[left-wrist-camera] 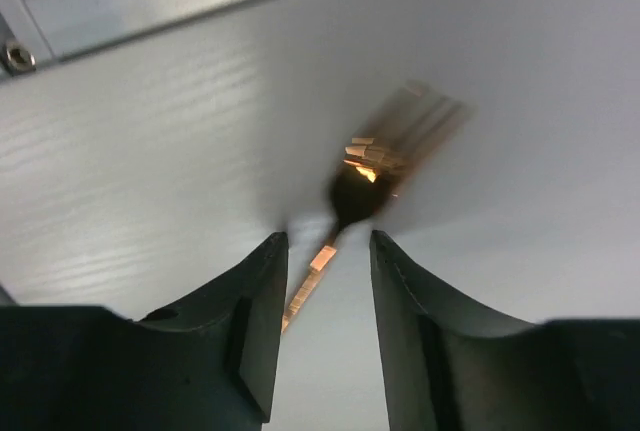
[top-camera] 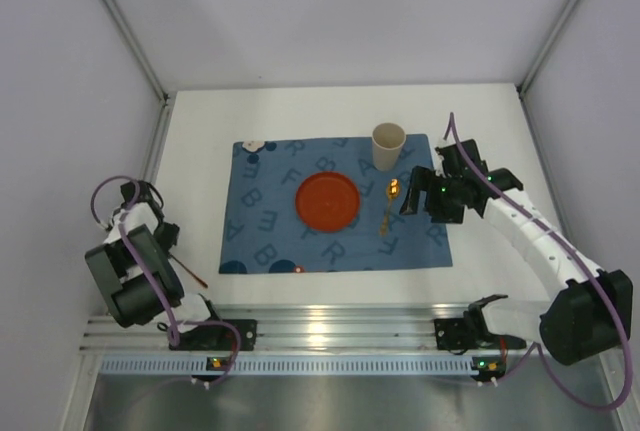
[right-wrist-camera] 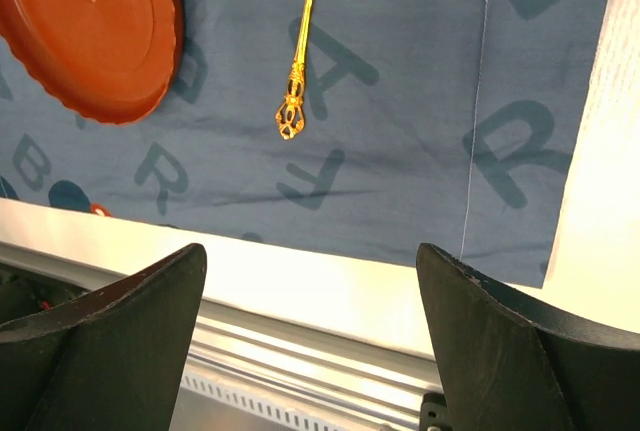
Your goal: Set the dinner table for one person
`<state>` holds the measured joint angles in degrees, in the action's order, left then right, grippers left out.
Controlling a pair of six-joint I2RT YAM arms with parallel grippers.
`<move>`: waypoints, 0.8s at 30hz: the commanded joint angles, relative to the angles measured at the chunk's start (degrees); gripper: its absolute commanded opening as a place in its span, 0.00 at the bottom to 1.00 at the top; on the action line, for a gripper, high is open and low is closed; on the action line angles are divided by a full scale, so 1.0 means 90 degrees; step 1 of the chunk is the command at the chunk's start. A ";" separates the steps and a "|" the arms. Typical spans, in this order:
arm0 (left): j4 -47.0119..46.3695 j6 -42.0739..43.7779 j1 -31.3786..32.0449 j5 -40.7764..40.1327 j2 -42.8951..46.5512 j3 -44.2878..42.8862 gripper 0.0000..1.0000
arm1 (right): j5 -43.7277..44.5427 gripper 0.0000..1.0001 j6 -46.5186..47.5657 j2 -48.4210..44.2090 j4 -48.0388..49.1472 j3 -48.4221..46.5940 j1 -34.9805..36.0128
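The right claw point(right-wrist-camera: 310, 256) is released, its two black fingers spread wide with nothing between them, and it hangs over the near edge of a blue cloth mat printed with darker letters point(right-wrist-camera: 400, 131). Straight ahead of this claw lies an ornate gold metal spoon point(right-wrist-camera: 300, 61), flat on the mat with its filigree handle end pointing back toward the fingers. Ahead and to the claw's left sits a round red plastic plate point(right-wrist-camera: 90, 31) with a scalloped rim, also on the mat and apart from the spoon. A beige paper cup point(top-camera: 388, 143) stands upright farther ahead, at the mat's far edge. The large plain white dinner table point(top-camera: 300, 111) lies under the mat and both claws, showing as a bare strip to the right claw's right and just behind the mat's hem. A ribbed aluminium rail point(top-camera: 330, 326) runs behind that. The left claw point(left-wrist-camera: 328, 241) is well off to the side of the mat, close over bare white tabletop. Its fingers stand a narrow gap apart. The slim handle of a gold metal fork point(left-wrist-camera: 385, 156) runs between them, close to the left finger. The blurred tines lie ahead of the tips and slightly to the right. The fingers do not appear to pinch it.
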<state>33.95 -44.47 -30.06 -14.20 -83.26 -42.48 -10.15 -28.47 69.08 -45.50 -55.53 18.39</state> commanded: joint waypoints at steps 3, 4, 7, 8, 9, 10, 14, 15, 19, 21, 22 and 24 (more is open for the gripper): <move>-0.1126 0.0282 -0.0234 -0.0787 -0.1117 0.0199 0.29 | 0.0200 0.86 -0.0010 -0.0058 -0.0355 -0.0549 -0.0120; -0.1175 0.0312 -0.0234 -0.0680 -0.1216 0.0140 0.26 | 0.0210 0.86 -0.0040 -0.0049 -0.0374 -0.0568 -0.0129; -0.1380 0.0400 -0.0234 -0.0289 -0.1578 -0.0026 0.14 | 0.0239 0.86 -0.0118 0.0019 -0.0414 -0.0627 -0.0139; -0.1419 0.0419 -0.0243 -0.0259 -0.1627 -0.0075 0.10 | 0.0249 0.86 -0.0166 0.0030 -0.0423 -0.0637 -0.0139; -0.1448 0.0429 -0.0244 -0.0220 -0.1743 -0.0162 0.08 | 0.0259 0.86 -0.0186 0.0020 -0.0433 -0.0637 -0.0130; -0.1468 0.0448 -0.0244 -0.0104 -0.1783 -0.0202 0.07 | 0.0269 0.86 -0.0206 0.0049 -0.0443 -0.0647 -0.0139; -0.1507 0.0663 -0.0244 0.0112 -0.1979 -0.0407 0.00 | 0.0288 0.86 -0.0323 0.0069 -0.0414 -0.0647 -0.0130; -0.1488 0.0693 -0.0234 0.0200 -0.1989 -0.0465 0.00 | 0.0288 0.85 -0.0342 0.0078 -0.0404 -0.0647 -0.0139; -0.1420 0.1014 -0.0030 0.0454 -0.1580 -0.0660 0.00 | 0.0249 0.85 -0.0440 0.0108 -0.0316 -0.0647 -0.0139; -0.1313 0.1501 0.0146 0.0415 -0.1268 -0.1001 0.00 | 0.0210 0.85 -0.0460 0.0127 -0.0297 -0.0666 -0.0139; -0.1283 0.1697 0.0331 0.0425 -0.1169 -0.1128 0.00 | 0.0191 0.85 -0.0450 0.0156 -0.0287 -0.0666 -0.0130; -0.1234 0.2001 0.0508 0.0541 -0.0965 -0.1412 0.00 | 0.0152 0.85 -0.0440 0.0176 -0.0277 -0.0686 -0.0139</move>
<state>19.84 -32.36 -28.73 -14.44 -94.11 -52.25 -8.45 -31.75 70.30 -48.93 -58.96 18.06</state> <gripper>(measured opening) 0.081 0.856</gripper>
